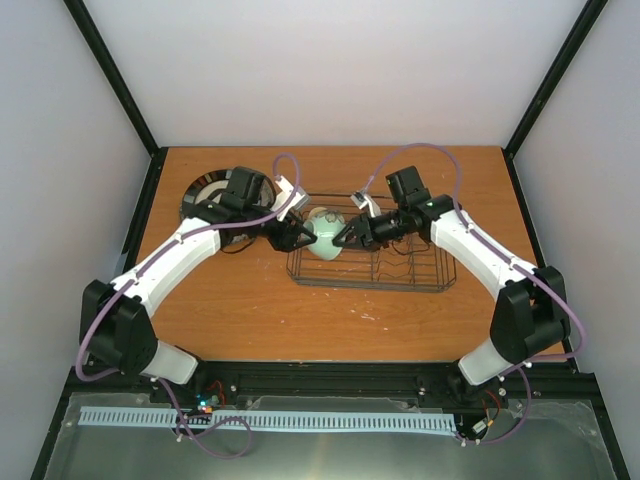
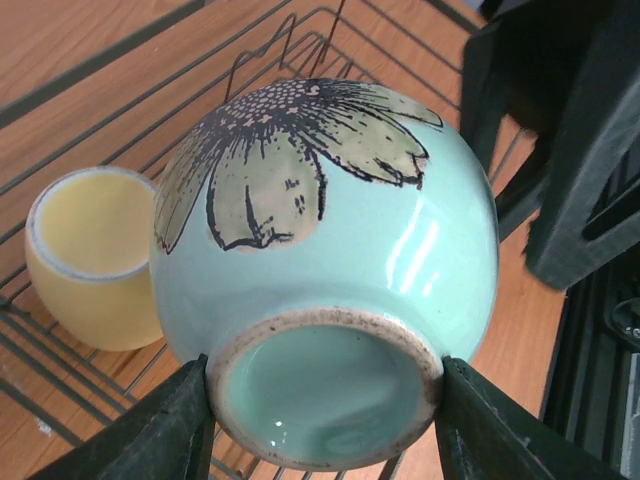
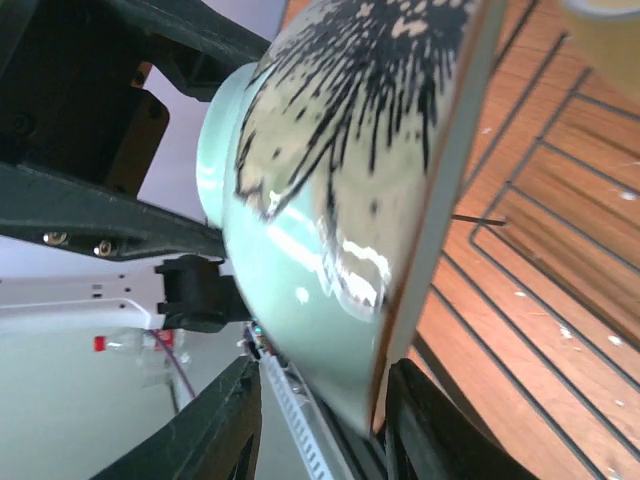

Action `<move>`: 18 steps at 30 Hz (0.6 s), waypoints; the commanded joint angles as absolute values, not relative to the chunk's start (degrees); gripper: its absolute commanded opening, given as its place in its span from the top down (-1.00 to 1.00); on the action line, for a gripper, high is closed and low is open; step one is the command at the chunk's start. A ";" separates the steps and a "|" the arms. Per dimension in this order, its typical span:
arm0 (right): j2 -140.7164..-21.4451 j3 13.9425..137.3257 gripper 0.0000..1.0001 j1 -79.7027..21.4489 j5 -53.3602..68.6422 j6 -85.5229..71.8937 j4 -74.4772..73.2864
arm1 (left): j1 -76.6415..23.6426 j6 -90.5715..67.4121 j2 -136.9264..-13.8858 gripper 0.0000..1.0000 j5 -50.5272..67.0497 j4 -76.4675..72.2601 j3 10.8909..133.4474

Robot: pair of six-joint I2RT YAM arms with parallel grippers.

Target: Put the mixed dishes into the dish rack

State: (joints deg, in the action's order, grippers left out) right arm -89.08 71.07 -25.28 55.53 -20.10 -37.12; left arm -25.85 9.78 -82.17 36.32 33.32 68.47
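Observation:
The pale mint-green bowl [image 1: 325, 236] with a dark flower print hangs on its side over the left end of the black wire dish rack [image 1: 400, 272]. My left gripper [image 1: 300, 236] is shut on the bowl's foot ring [image 2: 325, 400], one finger on each side. My right gripper [image 1: 350, 235] is open and straddles the bowl's rim [image 3: 440, 220], one finger outside the wall and one inside. The small yellow mug [image 2: 88, 258] stands in the rack beside the bowl. A stack of plates [image 1: 203, 193] with a dark-rimmed one on top lies at the back left, partly hidden by my left arm.
The rack's wires and upright prongs [image 2: 290, 45] lie directly under and behind the bowl. The rack's right half [image 1: 420, 262] holds no dishes. Black frame posts [image 1: 150, 180] border the wooden table on both sides.

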 commanded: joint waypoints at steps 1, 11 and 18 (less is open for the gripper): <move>-84.88 70.78 0.28 -23.03 47.17 -16.48 -42.42 | -26.96 11.54 -83.67 0.99 34.07 35.06 73.19; -77.31 73.86 0.30 -18.28 22.91 -16.01 -47.04 | -35.98 11.95 -90.30 0.99 21.21 41.57 78.16; -75.96 74.38 0.28 -17.40 18.51 -14.73 -48.03 | -41.12 12.88 -97.60 0.99 13.56 45.61 83.98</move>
State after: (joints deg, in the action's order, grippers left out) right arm -76.42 73.47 -17.91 23.51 -16.23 -46.54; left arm -38.81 11.38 -95.39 18.92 43.97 78.56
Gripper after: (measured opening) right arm 0.359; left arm 0.552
